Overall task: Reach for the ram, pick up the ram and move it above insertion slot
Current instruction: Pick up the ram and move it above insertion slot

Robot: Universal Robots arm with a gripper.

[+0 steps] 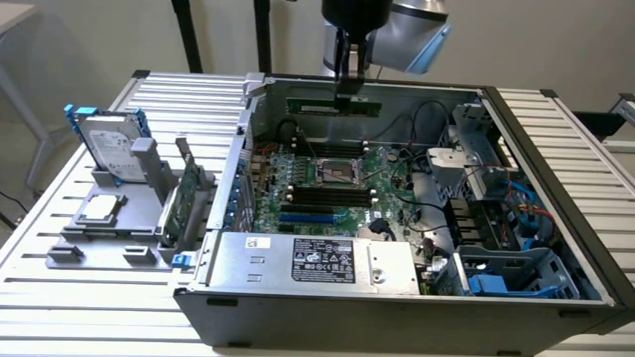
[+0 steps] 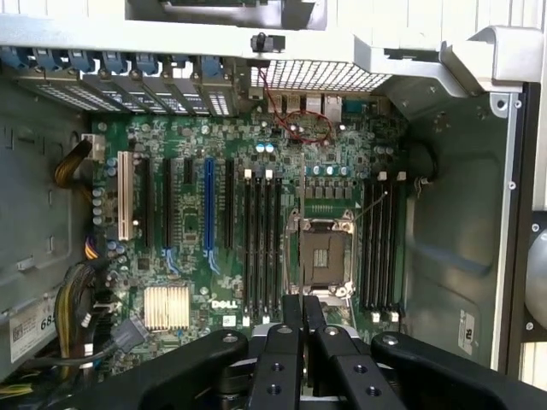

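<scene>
- Above the open computer case [image 1: 555, 245], near its far wall, the gripper [image 1: 349, 88] hangs with its fingers pinched on the ram [image 1: 334, 107], a narrow green stick held level and clear of the board.
- Below it lies the motherboard [image 1: 328, 186], with the empty processor socket [image 1: 340, 172] at its middle and black memory slots [image 1: 328, 197] on both sides of that socket.
- In the wrist view the fingers [image 2: 291, 320] sit pressed close over the socket [image 2: 326, 259], long slots [image 2: 259, 243] beside it.
- Loose black cables [image 1: 421, 119] curl near the far wall, toward the exterior view's right.
- Outside the case, on the exterior view's left, a hard drive [image 1: 107, 145] and a green expansion card [image 1: 181, 204] stand in a grey holder [image 1: 119, 223].
</scene>
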